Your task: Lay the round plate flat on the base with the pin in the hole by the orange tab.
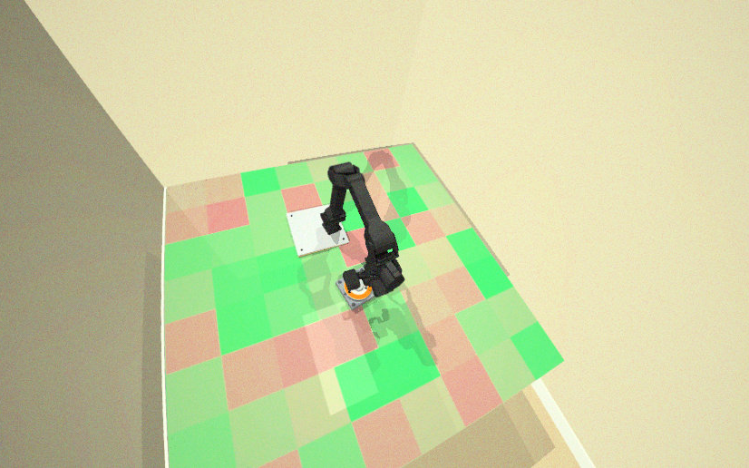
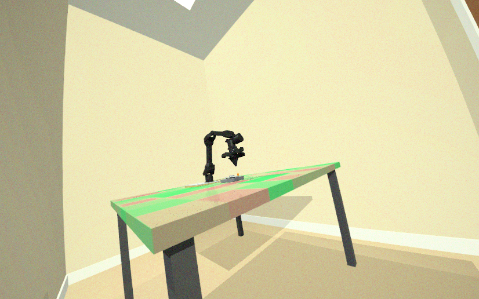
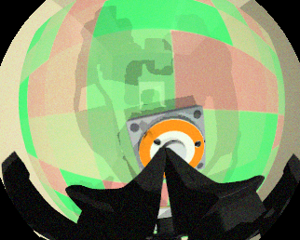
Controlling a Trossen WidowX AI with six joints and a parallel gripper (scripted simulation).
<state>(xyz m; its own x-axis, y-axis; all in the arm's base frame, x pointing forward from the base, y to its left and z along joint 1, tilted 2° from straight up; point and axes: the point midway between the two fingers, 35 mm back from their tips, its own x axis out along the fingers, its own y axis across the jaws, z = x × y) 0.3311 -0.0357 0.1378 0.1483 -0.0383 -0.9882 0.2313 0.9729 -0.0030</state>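
Note:
The round plate [image 1: 360,296] [image 3: 169,126] is an orange ring with a white inner ring, sitting on the grey square base [image 3: 191,113] [image 2: 232,179]. Two dark spots show on the plate in the wrist view. The orange tab [image 2: 238,174] stands up at the plate in the exterior view. The post in the middle is partly hidden behind the fingertips. The pin cannot be made out, nor can any tilt of the plate be judged. My gripper [image 2: 235,165] [image 3: 164,152] is shut and empty, pointing down above the plate with a visible gap, not touching it.
A white mounting board [image 1: 307,232] lies under the foot of the arm, behind the base. The arm [image 1: 365,209] arches over from there to the plate. The checkered green and pink table [image 1: 261,314] carries both, with walls beyond its far edges.

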